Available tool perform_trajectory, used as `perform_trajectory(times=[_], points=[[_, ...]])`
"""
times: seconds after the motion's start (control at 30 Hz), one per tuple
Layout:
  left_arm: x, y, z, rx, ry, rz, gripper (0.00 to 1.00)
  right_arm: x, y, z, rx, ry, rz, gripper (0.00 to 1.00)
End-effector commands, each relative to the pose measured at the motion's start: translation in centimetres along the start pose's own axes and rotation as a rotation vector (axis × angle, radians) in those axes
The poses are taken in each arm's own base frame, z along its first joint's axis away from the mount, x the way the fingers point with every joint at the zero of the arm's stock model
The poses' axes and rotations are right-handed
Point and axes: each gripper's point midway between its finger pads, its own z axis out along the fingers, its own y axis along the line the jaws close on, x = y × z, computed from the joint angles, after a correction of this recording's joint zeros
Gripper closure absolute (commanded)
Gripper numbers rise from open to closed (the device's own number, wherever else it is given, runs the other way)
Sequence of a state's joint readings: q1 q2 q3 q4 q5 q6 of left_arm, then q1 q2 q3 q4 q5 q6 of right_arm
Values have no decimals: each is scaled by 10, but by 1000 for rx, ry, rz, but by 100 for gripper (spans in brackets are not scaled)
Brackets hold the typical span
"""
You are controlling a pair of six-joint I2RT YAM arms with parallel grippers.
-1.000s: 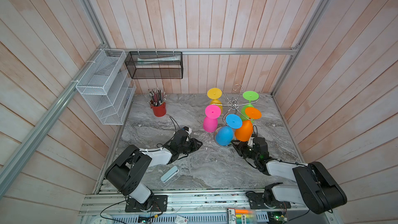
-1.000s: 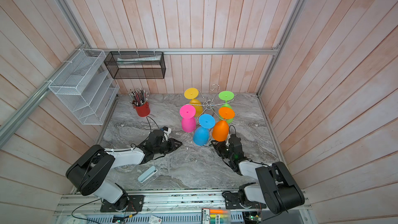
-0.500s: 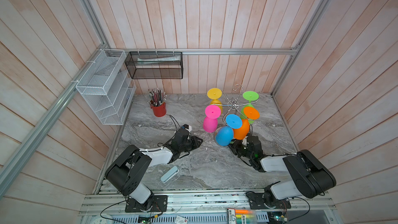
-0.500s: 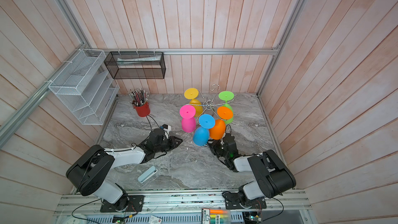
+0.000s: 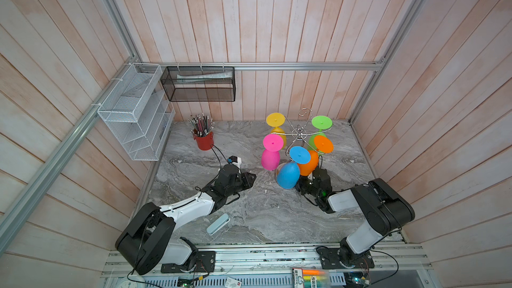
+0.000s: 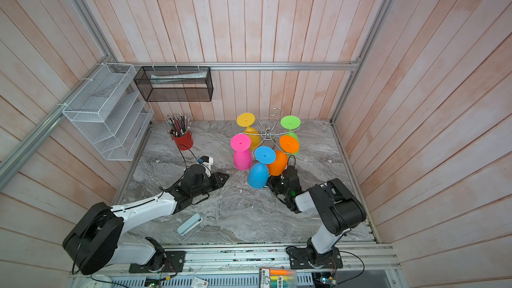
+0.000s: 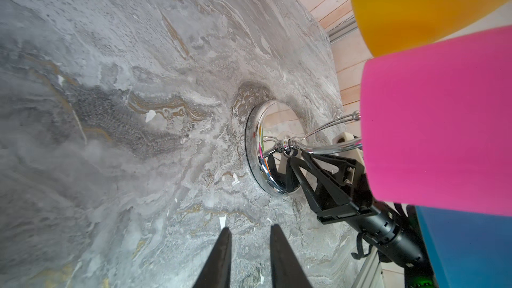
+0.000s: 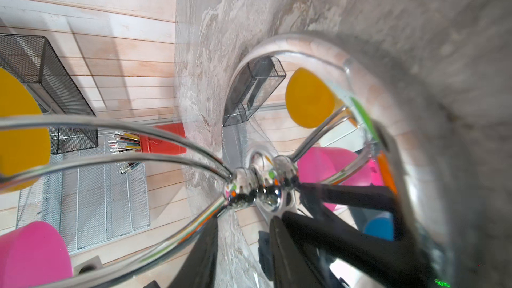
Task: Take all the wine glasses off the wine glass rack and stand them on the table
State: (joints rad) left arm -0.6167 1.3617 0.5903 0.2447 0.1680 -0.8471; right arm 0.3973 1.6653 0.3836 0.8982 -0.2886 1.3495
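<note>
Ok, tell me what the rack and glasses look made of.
Rack: chrome-plated metal wire, apparently; its mirror-bright base reflects the wall and glasses. Glasses: probably plastic; opaque, matte, solid bright colours, no see-through or glare.

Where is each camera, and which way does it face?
Both top views: overhead, looking down on table, left arm, right arm, wine glass rack.
Left wrist: on left arm, facing the rack's base; left gripper and right gripper show.
Right wrist: on right arm, against the rack's stem; right gripper shows.
Shared: both wrist views show the pink wine glass.
</note>
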Motion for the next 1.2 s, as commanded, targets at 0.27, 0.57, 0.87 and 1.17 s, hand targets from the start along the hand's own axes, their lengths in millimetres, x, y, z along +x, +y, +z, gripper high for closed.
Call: perform_trajectory(times=[0.27,0.57,0.87,1.17], points=[[5,18,-13,-76,-11,39,73,-19,-11,31,66,-47,6,66],[-1,19,-23,-104,-41,51,73,-34,7,63,42,-53,3,68],[-5,32,-32,-171,-54,53,73,-36,29,111,-12,-71,85,73],[-7,48,-49,-204,-96,31,73,-39,50,151,-52,-140,171,79]])
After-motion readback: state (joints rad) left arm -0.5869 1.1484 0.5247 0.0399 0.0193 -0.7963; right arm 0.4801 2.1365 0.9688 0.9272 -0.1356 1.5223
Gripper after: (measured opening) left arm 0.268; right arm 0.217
